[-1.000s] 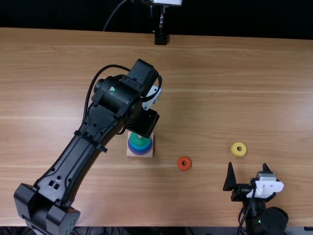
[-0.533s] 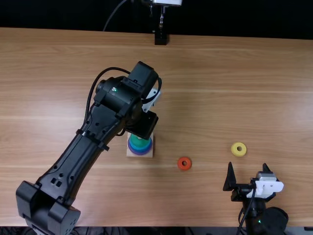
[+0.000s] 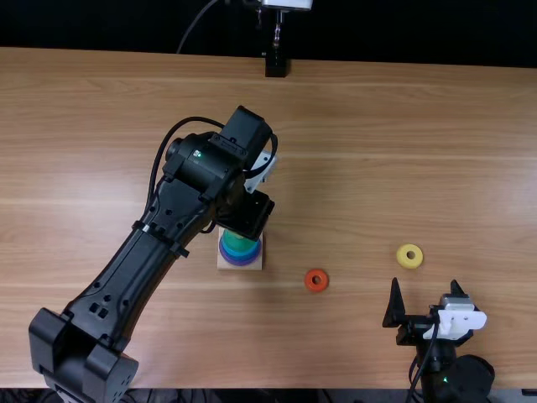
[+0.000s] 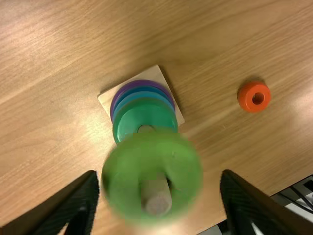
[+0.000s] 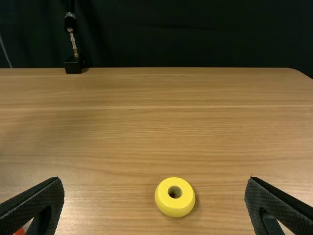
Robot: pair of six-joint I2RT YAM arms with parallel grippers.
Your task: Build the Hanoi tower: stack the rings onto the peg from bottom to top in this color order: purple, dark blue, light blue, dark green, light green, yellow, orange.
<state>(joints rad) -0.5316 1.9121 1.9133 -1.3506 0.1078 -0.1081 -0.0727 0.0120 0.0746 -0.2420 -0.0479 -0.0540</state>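
Two rings lie loose while the left gripper [image 4: 159, 173] attends to the peg [image 4: 157, 203]: its fingers stand wide, clear of the light green ring [image 4: 121, 176] on both sides. That ring surrounds the peg high up, a stretch of bare wood showing beneath, so it was probably let go to slide down onto the dark green ring [image 4: 128, 117]. Below come blue [image 4: 142, 92] and purple [image 4: 143, 83], widest low for a steady tower on the square base [image 4: 157, 74].

Taking the table's far edge as twelve, orange [image 3: 316, 288] sits between three and four o'clock of the base, yellow [image 3: 410, 264] farther out at three. The right gripper [image 3: 425, 283] is parted and empty, with yellow near its eleven, handy as the next ring.

Compared with a second ago, the left arm has hardly moved; orange, yellow and the right arm are unmoved.
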